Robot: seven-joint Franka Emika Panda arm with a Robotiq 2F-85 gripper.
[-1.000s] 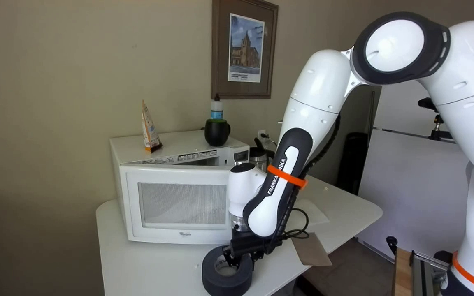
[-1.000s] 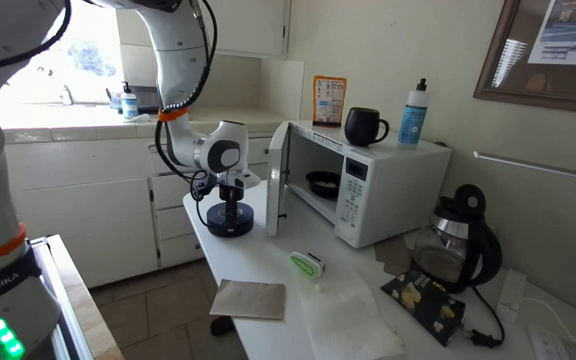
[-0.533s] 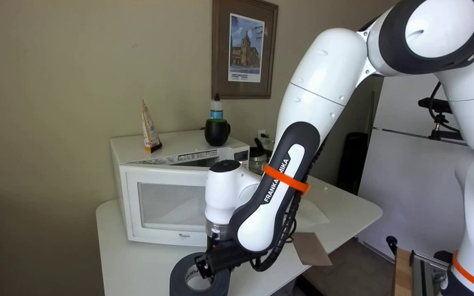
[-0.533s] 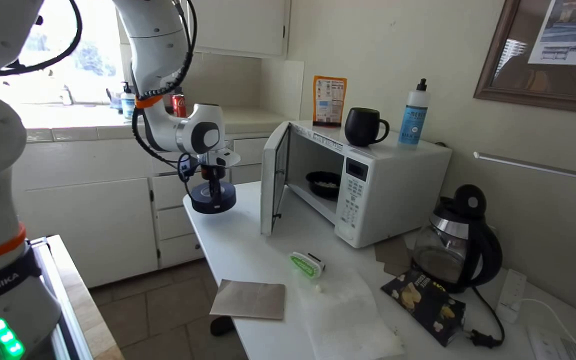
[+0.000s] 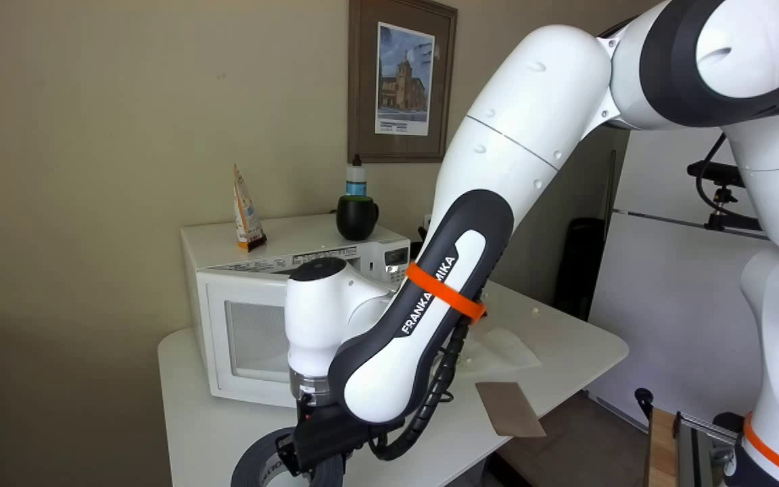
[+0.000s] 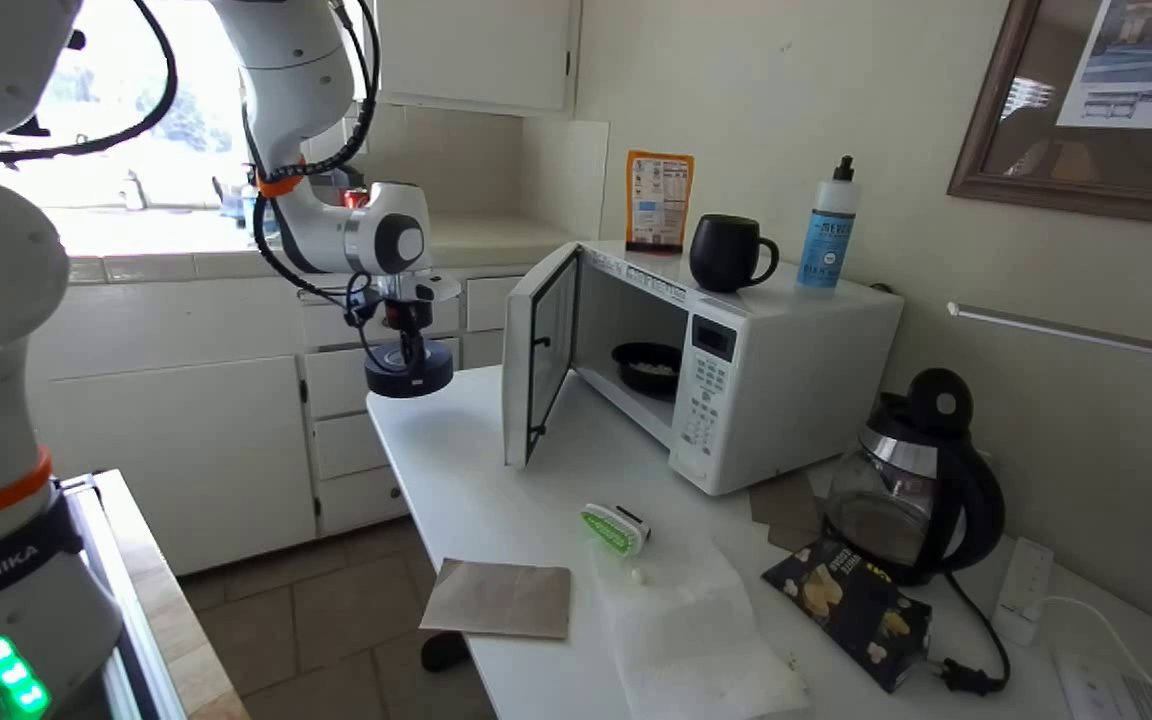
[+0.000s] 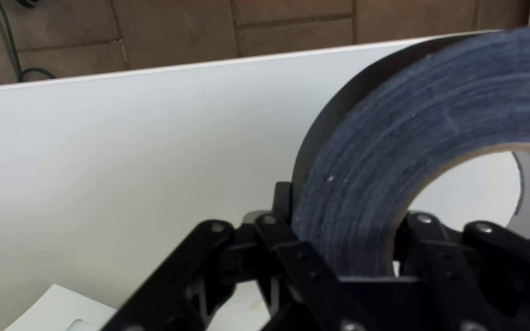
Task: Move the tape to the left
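Set near pale kitchen cupboards (image 6: 181, 460), at a white tabletop (image 6: 476, 510) bearing a microwave (image 6: 796, 380). As for the tape (image 6: 408, 383), in an exterior view: held, seemingly raised, over the tabletop's far end, past the microwave's open door (image 6: 536, 360) and apart from it. In the wrist view, clamped by the tool (image 7: 345, 218) across one stretch of its thick wall, from inside the centre hole and from the outer face. Already grasped, then, and probably lifted; impossible to call far enough left, for want of any marked goal. Yet to be lowered flat onto the tabletop, presumably, and released by spreading the tool.
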